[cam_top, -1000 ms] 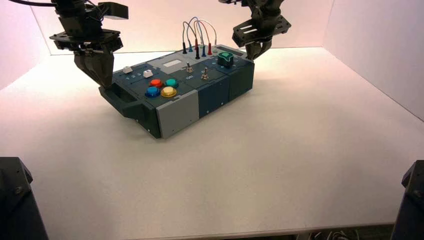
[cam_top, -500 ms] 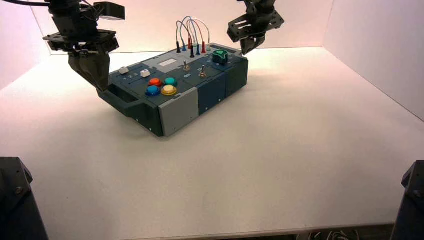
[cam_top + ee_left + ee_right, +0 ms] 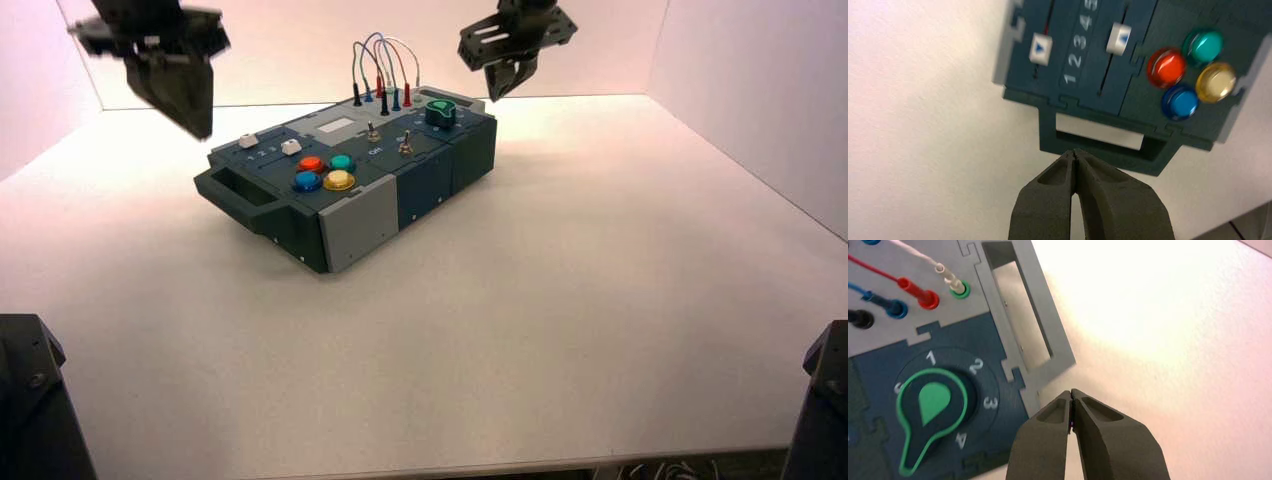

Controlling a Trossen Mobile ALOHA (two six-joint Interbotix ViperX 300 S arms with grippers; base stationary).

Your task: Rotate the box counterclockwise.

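1. Fingers point(image 3: 1043, 205) of the left gripper point(image 3: 1074, 155): pressed together, nothing between them. Gripper hangs near the box's left end handle point(image 3: 1088, 149), apart from it in the high view.
2. Right gripper point(image 3: 1071, 394): fingers point(image 3: 1035, 445) likewise closed together, empty. Located by the right end handle point(image 3: 1055, 347), near its corner; contact cannot be told.
3. Box point(image 3: 360, 220): on the table point(image 3: 480, 350), toward its back left. Lies aslant, left end nearer the camera, right end farther back.
4. Left part of box: two white sliders point(image 3: 1040, 49), plus red point(image 3: 1166, 68), green point(image 3: 1206, 47), blue point(image 3: 1180, 102) and yellow point(image 3: 1216, 83) round buttons grouped close.
5. Middle: two metal toggle switches point(image 3: 405, 146), white rectangular panel point(image 3: 336, 125) behind.
6. Right part: green-edged knob point(image 3: 934, 402). Looping wires point(image 3: 392, 48) rise behind, plugs seated in the grey top section.
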